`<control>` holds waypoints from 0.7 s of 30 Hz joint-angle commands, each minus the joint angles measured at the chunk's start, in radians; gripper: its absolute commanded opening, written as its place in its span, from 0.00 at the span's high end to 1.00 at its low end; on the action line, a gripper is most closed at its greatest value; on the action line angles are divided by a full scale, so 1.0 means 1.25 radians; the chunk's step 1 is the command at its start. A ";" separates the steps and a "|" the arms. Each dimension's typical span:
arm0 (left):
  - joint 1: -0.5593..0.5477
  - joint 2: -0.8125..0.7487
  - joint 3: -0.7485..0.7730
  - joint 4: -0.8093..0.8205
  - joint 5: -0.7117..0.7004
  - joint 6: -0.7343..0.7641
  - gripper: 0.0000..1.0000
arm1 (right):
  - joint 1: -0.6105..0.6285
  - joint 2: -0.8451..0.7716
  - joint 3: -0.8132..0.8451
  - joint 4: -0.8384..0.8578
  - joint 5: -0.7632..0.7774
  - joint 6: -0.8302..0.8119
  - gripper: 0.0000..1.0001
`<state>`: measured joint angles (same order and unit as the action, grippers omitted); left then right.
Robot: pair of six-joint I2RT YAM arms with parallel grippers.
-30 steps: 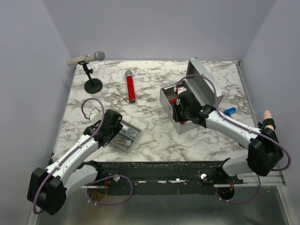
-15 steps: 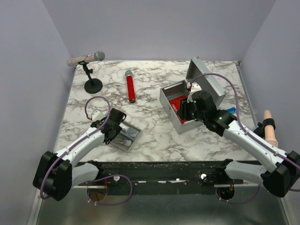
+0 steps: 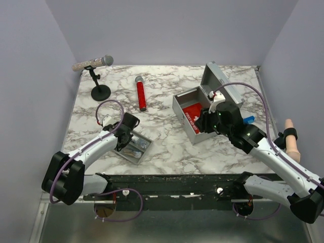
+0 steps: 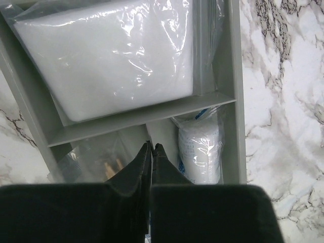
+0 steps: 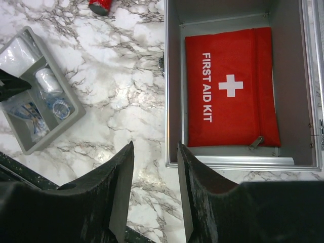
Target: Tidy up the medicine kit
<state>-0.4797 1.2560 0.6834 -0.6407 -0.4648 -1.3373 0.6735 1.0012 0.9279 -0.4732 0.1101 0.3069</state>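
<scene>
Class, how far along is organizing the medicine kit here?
Done: medicine kit open, red first-aid pouch inside. In hand: left gripper shut inside the grey tray; any grip is unclear. Left: white pad and bandage roll lie in the tray; right gripper hovers open, empty.

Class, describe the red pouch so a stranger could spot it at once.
On the marble table stands an open grey metal box. The pouch lies flat inside it. Unlike the red microphone nearby, it reads FIRST AID KIT.
</scene>
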 commanded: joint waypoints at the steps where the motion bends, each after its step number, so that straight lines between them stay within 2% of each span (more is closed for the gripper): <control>1: 0.006 0.015 0.012 -0.003 -0.015 0.019 1.00 | 0.005 -0.042 0.002 -0.045 -0.017 0.010 0.52; 6: 0.005 -0.068 0.043 -0.022 0.011 0.087 1.00 | 0.005 -0.085 0.047 -0.082 -0.017 0.013 0.52; 14: -0.017 -0.187 0.191 -0.139 0.018 0.167 1.00 | 0.005 -0.116 0.103 -0.109 0.010 -0.004 0.52; 18: -0.058 -0.201 0.256 -0.150 0.039 0.156 1.00 | 0.005 -0.121 0.111 -0.118 0.042 -0.004 0.52; 21: -0.133 -0.134 0.349 -0.153 0.033 0.151 1.00 | 0.005 -0.130 0.115 -0.127 0.081 0.000 0.52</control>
<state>-0.5453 1.0153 0.9874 -0.8005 -0.4461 -1.1591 0.6735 0.8562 1.0443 -0.5838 0.1349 0.3134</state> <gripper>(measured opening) 0.008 0.482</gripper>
